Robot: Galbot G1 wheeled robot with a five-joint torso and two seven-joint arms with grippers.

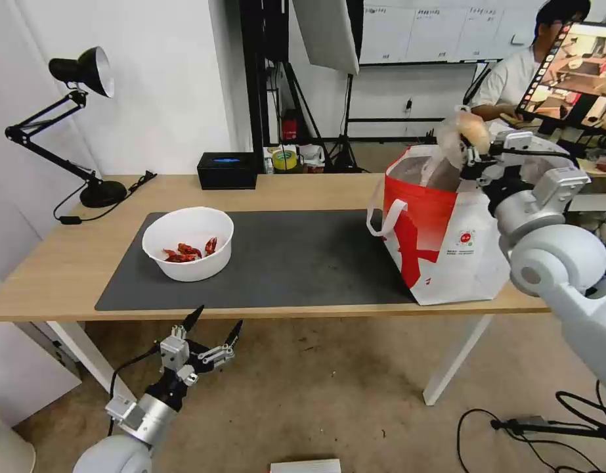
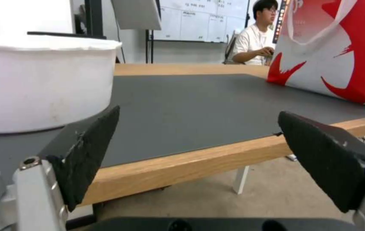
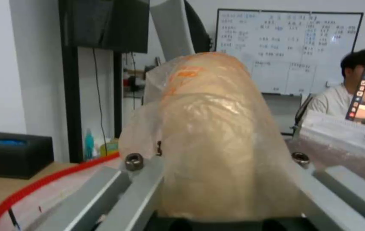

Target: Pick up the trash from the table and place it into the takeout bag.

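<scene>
Gripping the tan plastic-wrapped round bundle (image 1: 465, 135), right gripper (image 1: 475, 156) should centre over the foil-lined red-and-white takeout bag (image 1: 447, 236) before letting go; left gripper (image 1: 209, 332) idle, jaws spread.

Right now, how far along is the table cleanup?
In hand: the right gripper holds the tan round bundle over the takeout bag. Left: the white bowl with red scraps sits on the mat. The left gripper hangs open just in front of the table edge.

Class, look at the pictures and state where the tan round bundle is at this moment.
In the head view, the tan round bundle is on the robot's right, gripped in the right claw just above the open mouth of the takeout bag, off the table.
</scene>
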